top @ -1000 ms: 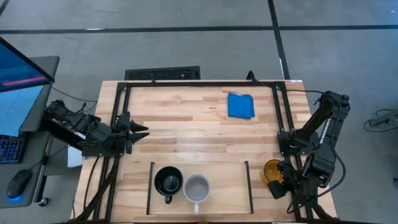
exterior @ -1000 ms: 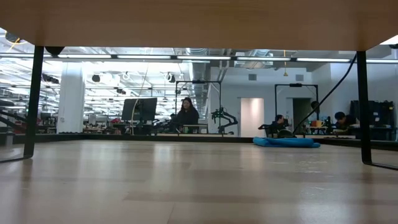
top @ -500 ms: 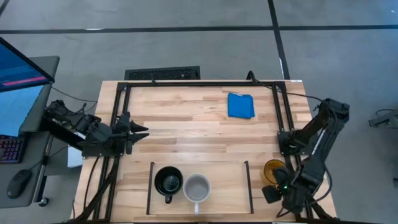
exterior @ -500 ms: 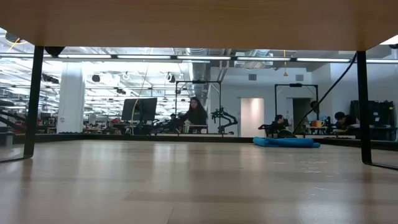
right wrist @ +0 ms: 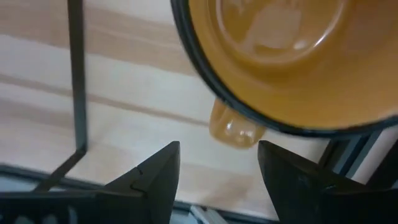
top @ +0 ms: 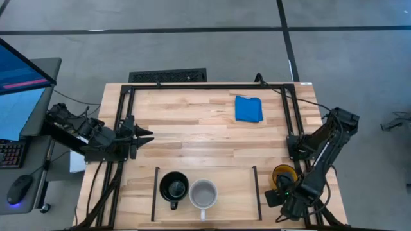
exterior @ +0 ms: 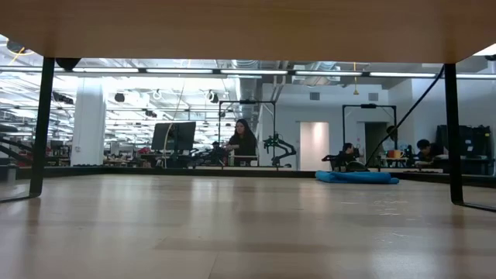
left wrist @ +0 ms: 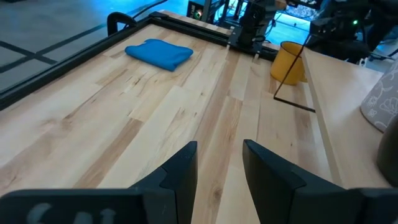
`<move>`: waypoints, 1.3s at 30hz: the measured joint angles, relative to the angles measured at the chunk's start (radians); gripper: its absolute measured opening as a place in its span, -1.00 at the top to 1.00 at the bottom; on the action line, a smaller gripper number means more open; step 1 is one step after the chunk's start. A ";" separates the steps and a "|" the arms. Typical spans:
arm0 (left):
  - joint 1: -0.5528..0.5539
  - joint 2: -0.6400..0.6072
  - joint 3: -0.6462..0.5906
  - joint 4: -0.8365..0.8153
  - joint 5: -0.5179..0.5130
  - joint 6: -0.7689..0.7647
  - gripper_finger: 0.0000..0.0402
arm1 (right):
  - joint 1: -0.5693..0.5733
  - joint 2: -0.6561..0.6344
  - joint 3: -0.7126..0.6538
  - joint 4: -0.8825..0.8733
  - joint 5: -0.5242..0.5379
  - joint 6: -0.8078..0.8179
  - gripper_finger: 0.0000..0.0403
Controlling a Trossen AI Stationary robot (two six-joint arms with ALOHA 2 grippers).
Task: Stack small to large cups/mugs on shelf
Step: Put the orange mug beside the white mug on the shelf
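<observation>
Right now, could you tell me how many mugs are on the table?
3: black mug and grey-white mug sit side by side on the shelf; yellow-orange mug stands outside its right bar.

Grey concrete floor (top: 192, 45) with dark seams surrounds the tabletop (top: 192, 128). Beyond, an open hall under long ceiling lights (exterior: 232, 71), a white pillar (exterior: 87, 124), people seated at desks (exterior: 240, 143).

No readable text in any view.
You won't find a label, brand, number or sign on anything here; the pale mug (left wrist: 380, 102) in the left wrist view carries a faint pattern, but it's too blurred to read as lettering.
</observation>
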 joint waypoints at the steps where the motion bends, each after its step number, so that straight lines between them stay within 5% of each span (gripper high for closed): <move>1: 0.000 0.000 0.000 0.000 0.000 0.000 0.41 | -0.003 0.006 0.000 -0.003 -0.004 0.000 -0.19; 15: 0.000 0.000 0.000 0.000 0.000 0.000 0.41 | -0.052 0.094 0.000 -0.033 -0.036 0.020 -0.17; 27: 0.000 0.000 0.000 -0.002 -0.001 0.000 0.41 | -0.052 0.093 0.000 -0.036 -0.032 0.011 0.47; 39: 0.000 0.000 0.000 -0.003 -0.001 -0.001 0.41 | -0.052 0.087 0.000 -0.031 -0.034 0.003 0.50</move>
